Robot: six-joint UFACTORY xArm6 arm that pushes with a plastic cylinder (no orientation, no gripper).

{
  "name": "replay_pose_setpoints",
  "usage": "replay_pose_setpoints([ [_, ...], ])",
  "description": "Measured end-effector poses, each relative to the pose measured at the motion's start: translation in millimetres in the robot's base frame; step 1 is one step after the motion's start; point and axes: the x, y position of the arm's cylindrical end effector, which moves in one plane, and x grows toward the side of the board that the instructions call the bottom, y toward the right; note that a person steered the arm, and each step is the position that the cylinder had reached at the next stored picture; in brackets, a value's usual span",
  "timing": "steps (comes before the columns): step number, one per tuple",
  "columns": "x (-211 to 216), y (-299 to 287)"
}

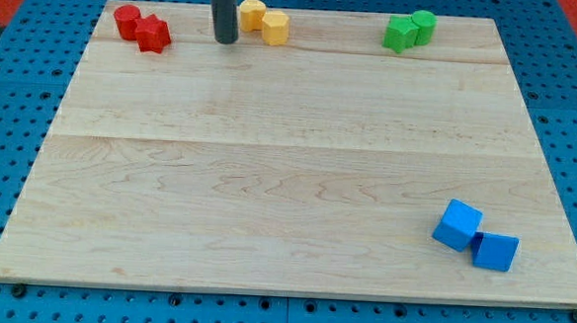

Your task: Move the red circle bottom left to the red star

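The red circle [127, 20] sits at the board's top left, touching the red star [154, 34], which lies just to its lower right. My tip [225, 39] rests on the board to the right of the red pair, about a block's width from the star, and just left of the yellow blocks.
Two yellow blocks [263, 22] sit touching at the top centre, right beside my tip. Two green blocks [410, 30] sit at the top right. Two blue blocks [474, 237] lie at the bottom right. The wooden board [268, 180] rests on a blue pegboard.
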Motion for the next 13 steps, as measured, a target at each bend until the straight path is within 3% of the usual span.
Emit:
replay_pose_setpoints([
  [2,-48,-50],
  [3,-27,-117],
  [5,36,-144],
  [6,26,-132],
  [8,22,-194],
  [9,92,-170],
  [10,136,-101],
  [11,111,-87],
  [12,170,4],
  [13,189,154],
])
